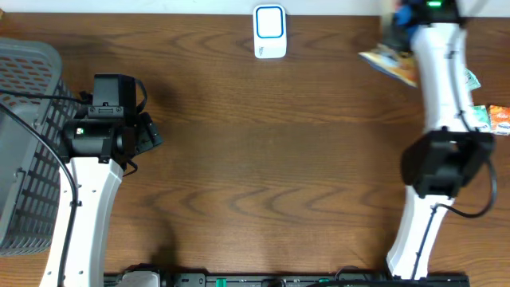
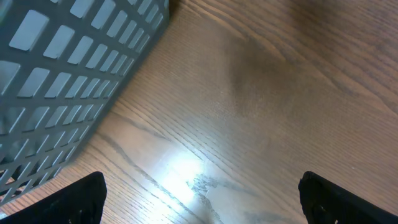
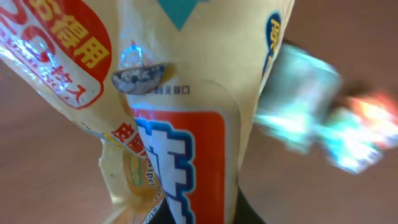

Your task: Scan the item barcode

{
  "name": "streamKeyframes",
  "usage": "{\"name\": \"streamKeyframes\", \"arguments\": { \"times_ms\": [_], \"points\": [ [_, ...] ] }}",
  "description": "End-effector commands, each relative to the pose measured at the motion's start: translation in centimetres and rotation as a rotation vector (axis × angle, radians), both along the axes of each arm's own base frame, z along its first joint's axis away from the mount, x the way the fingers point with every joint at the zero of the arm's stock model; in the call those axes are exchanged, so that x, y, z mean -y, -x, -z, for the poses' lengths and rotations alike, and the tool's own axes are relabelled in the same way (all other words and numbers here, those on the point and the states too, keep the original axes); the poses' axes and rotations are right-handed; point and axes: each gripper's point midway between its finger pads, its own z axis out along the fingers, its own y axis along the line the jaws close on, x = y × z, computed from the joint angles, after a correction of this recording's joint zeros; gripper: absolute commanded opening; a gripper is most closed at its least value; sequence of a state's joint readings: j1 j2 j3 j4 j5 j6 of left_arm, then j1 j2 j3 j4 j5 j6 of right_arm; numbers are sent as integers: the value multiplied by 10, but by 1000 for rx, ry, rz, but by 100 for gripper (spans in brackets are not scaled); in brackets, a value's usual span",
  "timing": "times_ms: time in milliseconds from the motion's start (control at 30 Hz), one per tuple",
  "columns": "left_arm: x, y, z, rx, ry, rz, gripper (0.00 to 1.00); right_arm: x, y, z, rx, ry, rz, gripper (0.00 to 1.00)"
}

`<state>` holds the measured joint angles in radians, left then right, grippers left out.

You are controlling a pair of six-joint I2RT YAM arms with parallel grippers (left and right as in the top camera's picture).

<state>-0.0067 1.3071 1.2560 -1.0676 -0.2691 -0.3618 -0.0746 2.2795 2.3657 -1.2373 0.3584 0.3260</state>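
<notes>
1. Firstly, know what you hold. Your right pincer (image 1: 401, 28) is clamped tight on the yellow plastic snack packet with a red-orange label panel (image 3: 186, 155). It sits at the far right corner of the brown wood-grain surface (image 1: 271, 159), seemingly lifted clear of it. That is well apart from the white box-shaped scanner with a blue window (image 1: 269, 32).
2. The right wrist view shows only printed label, no bars, so you cannot tell yet which face carries the code.
3. Carry the packet right to the loose packets. The film looks limp and creased, and a fast sweep would likely make it flap.
4. Present the coded face flat and square to the blue window, near but not touching.
5. Leave your left pincer (image 2: 202, 202) where it is. Its fingers are spread wide apart and empty, just beside the grey plastic lattice basket (image 2: 56, 74) and out of the path.
6. Mind the loose teal and orange packets (image 1: 488, 116) beside the right arm — swing the elbow clear of them.
</notes>
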Motion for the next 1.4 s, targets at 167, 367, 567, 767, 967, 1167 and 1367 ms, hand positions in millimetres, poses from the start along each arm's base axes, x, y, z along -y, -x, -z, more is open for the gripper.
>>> {"name": "streamKeyframes", "arguments": {
  "times_ms": [167, 367, 567, 767, 967, 1167, 1367],
  "points": [
    [-4, 1, -1, -3, -21, -6, 98, 130, 62, 7, -31, -91, 333, 1],
    [-4, 1, -1, -3, -21, -6, 98, 150, 79, 17, -37, -193, 376, 27],
    [-4, 1, -1, -3, -21, -6, 98, 143, 95, 31, -119, -216, 386, 99],
    [-4, 1, -1, -3, -21, -6, 98, 123, 115, 10, -148, -277, 371, 99],
    [-4, 1, -1, -3, -21, -6, 97, 64, 140, -81, -13, -315, 259, 97],
    [-4, 1, -1, -3, -21, -6, 98, -3, 163, -152, 122, -190, 86, 97],
    [-4, 1, -1, -3, -21, -6, 97, -79, 194, -182, 186, -100, -170, 98]
  ]
}}
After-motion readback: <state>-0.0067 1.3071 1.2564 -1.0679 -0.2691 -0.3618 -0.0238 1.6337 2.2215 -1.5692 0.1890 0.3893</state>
